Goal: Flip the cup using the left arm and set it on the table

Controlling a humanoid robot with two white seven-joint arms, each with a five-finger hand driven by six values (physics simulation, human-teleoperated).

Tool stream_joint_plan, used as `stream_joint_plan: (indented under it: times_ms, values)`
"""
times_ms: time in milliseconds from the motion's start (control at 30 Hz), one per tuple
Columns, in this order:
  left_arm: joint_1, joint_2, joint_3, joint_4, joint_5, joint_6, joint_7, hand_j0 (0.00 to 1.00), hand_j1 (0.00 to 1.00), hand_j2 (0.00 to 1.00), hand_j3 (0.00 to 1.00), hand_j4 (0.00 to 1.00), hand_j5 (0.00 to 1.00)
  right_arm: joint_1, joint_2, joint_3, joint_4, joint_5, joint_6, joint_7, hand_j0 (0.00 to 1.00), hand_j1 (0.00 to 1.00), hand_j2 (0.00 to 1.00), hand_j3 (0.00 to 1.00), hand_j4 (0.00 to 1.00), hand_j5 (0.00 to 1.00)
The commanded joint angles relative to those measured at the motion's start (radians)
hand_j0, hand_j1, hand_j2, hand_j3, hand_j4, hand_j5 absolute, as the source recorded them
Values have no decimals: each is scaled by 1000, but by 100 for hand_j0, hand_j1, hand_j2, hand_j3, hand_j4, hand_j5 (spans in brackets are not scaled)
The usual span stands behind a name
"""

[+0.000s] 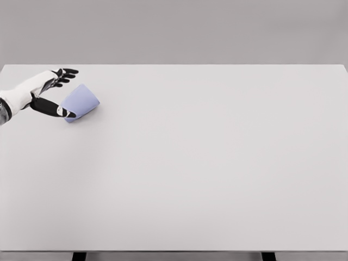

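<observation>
**Mia:** Where is the cup (81,101)?

**Sam:** It is in the upper left of the frame, on the white table (206,163). It is pale blue and it leans over on its side, not standing up.

**Mia:** What is the left hand (53,92) doing?

**Sam:** The arm comes in from the left edge. The hand is wide open around the cup. The thumb (54,109) lies along the lower side of the cup and looks like it touches it. The other fingers (66,75) are spread above the cup, and I see a gap there. So I think the hand has no real hold on it.

**Mia:** Which step is this?

**Sam:** I think it is the grab, at the start. The cup is not flipped.

**Mia:** What comes next?

**Sam:** The fingers need to close on the cup's sides. Then the hand must lift it, turn it over and set it down flat.

**Mia:** Is there room?

**Sam:** Lots. The table stretches bare to the right and toward the bottom. But the cup is near the left edge and the far edge, so a bad push could roll it off.

**Mia:** And the right arm?

**Sam:** I cannot see it.
</observation>
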Motion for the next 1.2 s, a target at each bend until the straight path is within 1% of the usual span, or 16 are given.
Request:
stream_joint_plan:
  times_ms: [0,167,233,267,333,467,567,767,1000,1167]
  values:
    - [0,-26,-8,3,-54,29,3,97,97,97,97,97,97,0,0,0,0,0,0,0,100,100,100,100,100,100]
    - [-11,-69,-25,4,-126,73,3,96,96,96,96,96,96,0,0,0,0,0,0,0,100,100,100,100,100,100]
    - [-17,-87,-31,18,-161,89,3,96,96,96,96,96,96,0,0,0,0,0,0,0,100,100,100,100,100,100]
    - [-20,-96,-33,23,-163,96,3,96,96,96,96,96,96,0,0,0,0,0,0,0,100,100,100,100,100,100]
    - [-31,-110,-59,34,-181,107,3,96,96,96,96,96,96,0,0,0,0,0,0,0,100,100,100,100,100,100]
    - [-38,-127,-59,49,-192,135,3,95,95,95,95,95,95,0,0,0,0,0,0,0,100,100,100,100,100,100]
    - [-40,-147,-60,77,-196,142,6,94,94,94,94,94,94,0,0,0,0,0,0,0,100,100,100,100,100,100]
    - [-40,-159,-59,93,-202,158,15,93,93,93,93,93,93,0,0,0,0,0,0,0,100,100,100,100,100,100]
    - [-57,-159,-59,123,-202,158,18,94,94,94,94,94,94,0,0,0,0,0,0,0,100,100,100,100,100,100]
    - [-75,-207,-60,205,-212,153,18,94,94,94,94,94,94,0,0,0,0,0,0,0,100,100,100,100,100,100]
